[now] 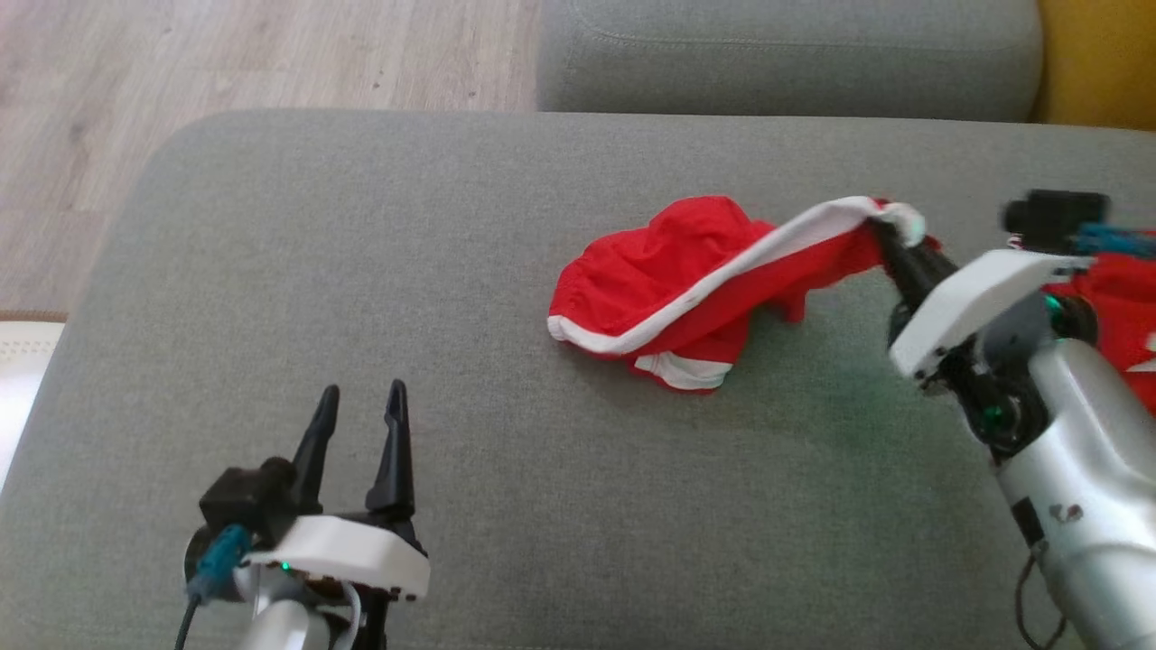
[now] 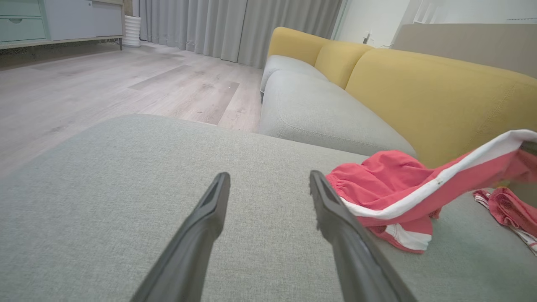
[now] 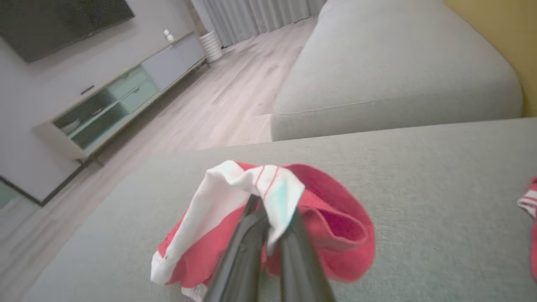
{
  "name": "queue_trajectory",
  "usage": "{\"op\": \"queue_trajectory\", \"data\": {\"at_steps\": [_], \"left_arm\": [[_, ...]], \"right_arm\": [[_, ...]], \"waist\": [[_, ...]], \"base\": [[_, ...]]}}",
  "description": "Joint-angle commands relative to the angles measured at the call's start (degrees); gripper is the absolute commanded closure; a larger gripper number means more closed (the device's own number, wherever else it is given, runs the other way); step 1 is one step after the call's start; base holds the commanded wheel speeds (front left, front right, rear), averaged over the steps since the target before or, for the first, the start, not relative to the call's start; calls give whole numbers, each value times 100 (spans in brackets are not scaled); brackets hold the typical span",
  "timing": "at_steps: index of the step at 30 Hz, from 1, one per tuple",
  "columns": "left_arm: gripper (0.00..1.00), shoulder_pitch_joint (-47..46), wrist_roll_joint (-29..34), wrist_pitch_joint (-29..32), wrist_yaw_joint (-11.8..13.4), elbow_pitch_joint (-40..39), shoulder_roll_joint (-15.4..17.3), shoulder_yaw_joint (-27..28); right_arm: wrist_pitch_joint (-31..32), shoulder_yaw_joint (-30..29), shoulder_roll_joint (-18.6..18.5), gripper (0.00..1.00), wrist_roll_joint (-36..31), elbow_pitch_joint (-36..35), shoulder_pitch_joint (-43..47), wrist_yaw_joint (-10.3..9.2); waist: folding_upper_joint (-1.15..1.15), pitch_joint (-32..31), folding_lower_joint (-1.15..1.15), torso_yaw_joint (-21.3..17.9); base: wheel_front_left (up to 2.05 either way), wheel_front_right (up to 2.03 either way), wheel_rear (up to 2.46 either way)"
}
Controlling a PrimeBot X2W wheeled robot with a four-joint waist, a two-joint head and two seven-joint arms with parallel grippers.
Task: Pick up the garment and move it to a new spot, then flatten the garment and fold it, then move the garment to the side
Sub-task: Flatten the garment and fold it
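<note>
The garment (image 1: pixel 668 280) is red with white trim and lies crumpled on the grey sofa cushion (image 1: pixel 361 298), right of centre. One end of it is lifted off the cushion. My right gripper (image 1: pixel 894 236) is shut on that raised white-trimmed end, and in the right wrist view the garment (image 3: pixel 335 226) drapes over both fingers (image 3: pixel 243 247). My left gripper (image 1: pixel 361 406) stands open at the lower left, well apart from the cloth. Its two fingers (image 2: pixel 201 226) frame bare cushion in the left wrist view, with the garment (image 2: pixel 394 188) just to their right.
A second red and white cloth (image 1: pixel 1124 316) lies at the right edge, behind my right forearm. A second grey seat cushion (image 1: pixel 786 54) sits at the back, with yellow backrests (image 2: pixel 436 96) beyond. Wooden floor (image 1: pixel 181 81) drops off past the cushion's far left edge.
</note>
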Motion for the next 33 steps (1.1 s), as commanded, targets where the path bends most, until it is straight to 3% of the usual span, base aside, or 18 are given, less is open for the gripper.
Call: {"op": "queue_trajectory", "data": {"at_steps": [1, 6, 10, 11, 12, 13, 14, 19, 23, 26, 29, 30, 33], "left_arm": [[0, -90, 65, -52, -39, -146, -11, 244], [0, -53, 108, -52, -92, -88, -46, 327], [0, -46, 147, -52, -124, -79, -68, 393], [0, -53, 158, -52, -135, -73, -72, 405], [0, -60, 168, -52, -146, -64, -76, 418], [0, -65, 179, -52, -154, -56, -80, 433], [0, -67, 188, -52, -166, -44, -83, 443], [0, -56, 219, -52, -198, 17, -100, 502], [0, -40, 238, -52, -221, 48, -108, 546], [0, -14, 256, -52, -226, 25, -92, 609], [0, 4, 284, -52, -212, -40, -55, 697], [0, 4, 284, -52, -212, -40, -55, 697], [0, -2, 327, -52, -199, -142, -7, 777]], "right_arm": [[117, 338, -128, 100, -62, -406, -37, 43], [607, 1182, -1019, 100, -545, -1055, 511, 43], [776, 1606, -1502, 100, -901, -1245, 927, 43], [804, 1697, -1584, 87, -973, -1259, 990, 43], [817, 1782, -1657, 66, -1058, -1271, 1031, 43], [826, 1869, -1717, 29, -1143, -1279, 1062, 43], [832, 1951, -1769, 0, -1226, -1285, 1082, 43], [938, 2361, -2050, 0, -1632, -1303, 1052, 43], [1031, 2204, -2406, 0, -1823, -1270, 982, 43], [818, 1520, -2480, 0, -1705, -1292, 1002, 43], [401, 500, -2241, 0, -1620, -1366, 1083, 43], [401, 500, -2241, 0, -1620, -1366, 1083, 43], [-93, -633, -1637, 0, -1694, -1608, 1285, 43]], "waist": [[0, -20, 0, -18], [0, -47, 0, -63], [0, -15, 0, -145], [0, -8, 0, -165], [0, -5, 0, -187], [0, -8, 0, -212], [0, -13, 0, -237], [0, -77, 0, -354], [0, -162, 0, -419], [0, -230, 0, -461], [0, -281, 0, -510], [0, -281, 0, -510], [0, -330, 0, -558]], "base": [[0, 0, 0], [0, 0, 0], [0, 0, 0], [0, 0, 0], [0, 0, 0], [0, 0, 0], [0, 0, 0], [0, 0, 0], [0, 0, 0], [0, 0, 0], [0, 0, 0], [0, 0, 0], [0, 0, 0]]}}
